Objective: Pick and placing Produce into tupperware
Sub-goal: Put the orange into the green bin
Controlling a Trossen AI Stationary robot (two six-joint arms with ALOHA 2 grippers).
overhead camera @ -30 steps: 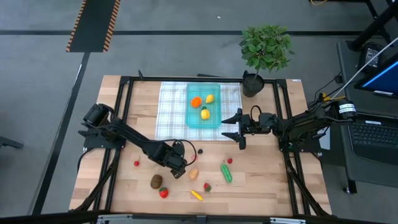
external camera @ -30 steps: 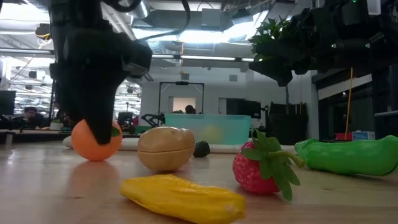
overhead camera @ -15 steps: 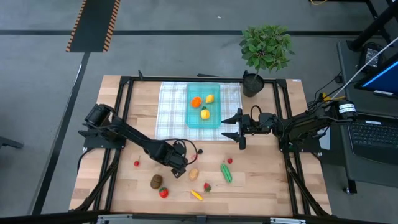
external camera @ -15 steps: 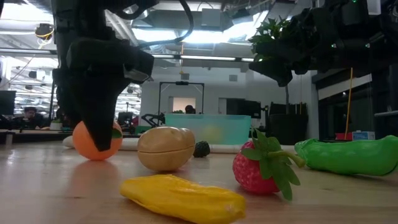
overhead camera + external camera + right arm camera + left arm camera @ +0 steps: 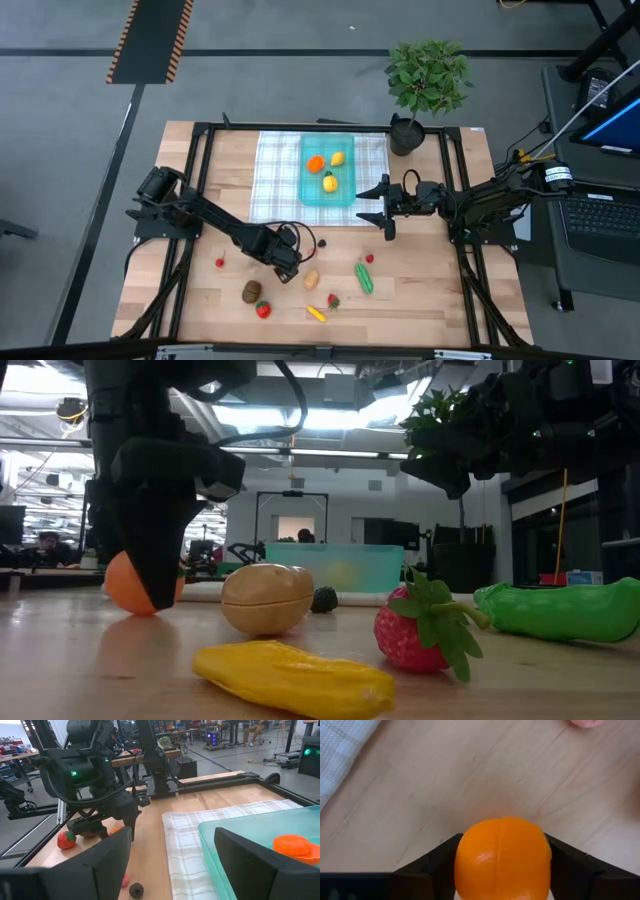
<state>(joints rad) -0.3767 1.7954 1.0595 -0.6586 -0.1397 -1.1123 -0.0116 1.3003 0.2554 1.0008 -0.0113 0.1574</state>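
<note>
My left gripper (image 5: 288,262) is near the table's middle, shut on a toy orange (image 5: 502,857), which also shows in the low view (image 5: 128,582) behind the dark fingers. The teal tupperware (image 5: 306,190) sits on the checked cloth and holds an orange, a lemon and a yellow fruit with a green top. My right gripper (image 5: 385,210) hovers open just right of the tupperware's near right corner. A potato (image 5: 311,281), a kiwi (image 5: 251,291), strawberries (image 5: 263,309), a yellow piece (image 5: 316,313) and a cucumber (image 5: 364,277) lie on the wood. My left gripper pinches the orange between its two fingers, one on each side (image 5: 462,860). The fingers (image 5: 150,565) come from above, pointing down. The orange's underside is at or just above the tabletop; which, I cannot tell.
A potted plant (image 5: 425,85) stands at the far right corner of the cloth. A dark berry (image 5: 322,242), a cherry (image 5: 220,262) and a small red piece (image 5: 369,258) lie loose. Black frame rails run along the table's sides.
My left gripper, shut on the orange, has hardly moved. The right arm has kept still.
</note>
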